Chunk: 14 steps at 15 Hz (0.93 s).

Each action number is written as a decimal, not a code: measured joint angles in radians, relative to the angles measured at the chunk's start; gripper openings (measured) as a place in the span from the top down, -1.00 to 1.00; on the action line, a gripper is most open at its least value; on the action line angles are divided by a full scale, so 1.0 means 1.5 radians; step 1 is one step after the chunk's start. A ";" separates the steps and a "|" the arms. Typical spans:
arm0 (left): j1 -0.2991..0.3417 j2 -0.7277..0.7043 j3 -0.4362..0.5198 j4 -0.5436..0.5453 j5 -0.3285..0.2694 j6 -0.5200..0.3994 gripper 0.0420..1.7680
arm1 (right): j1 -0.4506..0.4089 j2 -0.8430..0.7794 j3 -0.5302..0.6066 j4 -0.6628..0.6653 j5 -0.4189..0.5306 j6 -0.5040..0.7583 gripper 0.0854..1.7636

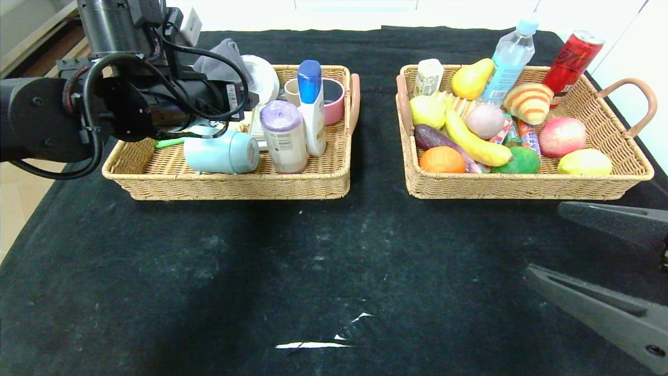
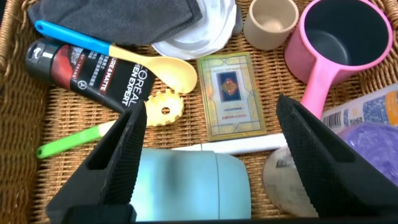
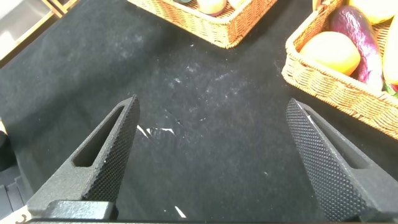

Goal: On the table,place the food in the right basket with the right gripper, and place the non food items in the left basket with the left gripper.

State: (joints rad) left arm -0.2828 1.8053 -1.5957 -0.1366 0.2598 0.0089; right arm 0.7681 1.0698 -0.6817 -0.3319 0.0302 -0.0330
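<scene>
Left gripper [image 2: 205, 155] released, jaws spread directly over the pale blue cup [image 1: 222, 152] lying on its side in the left basket [image 1: 156, 183], at about 10 o'clock on the table [image 1: 209, 271]. Could snag the cup or nudge the purple-capped bottle [image 1: 284, 137] just beside it on withdrawal, tipping it against the blue-capped bottle [image 1: 311, 107]. Right gripper [image 3: 208, 158] parked at 4 o'clock, jaws wide, holding nothing. Right basket [image 1: 522, 185] crowded with fruit at 2 o'clock. Black cloth, scuffed and dusty; pale walls beyond.
</scene>
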 joint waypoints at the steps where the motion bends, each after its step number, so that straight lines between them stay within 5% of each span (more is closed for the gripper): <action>1: -0.002 -0.011 0.014 0.001 0.000 0.001 -0.75 | 0.000 0.000 0.001 0.000 0.000 0.000 -0.94; 14: -0.076 -0.354 0.354 0.012 -0.013 0.015 -0.90 | -0.024 0.004 -0.003 0.000 -0.001 0.001 -0.94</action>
State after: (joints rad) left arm -0.3964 1.2743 -1.0651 -0.1179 0.2396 0.0313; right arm 0.7321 1.0757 -0.6860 -0.3315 0.0294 -0.0317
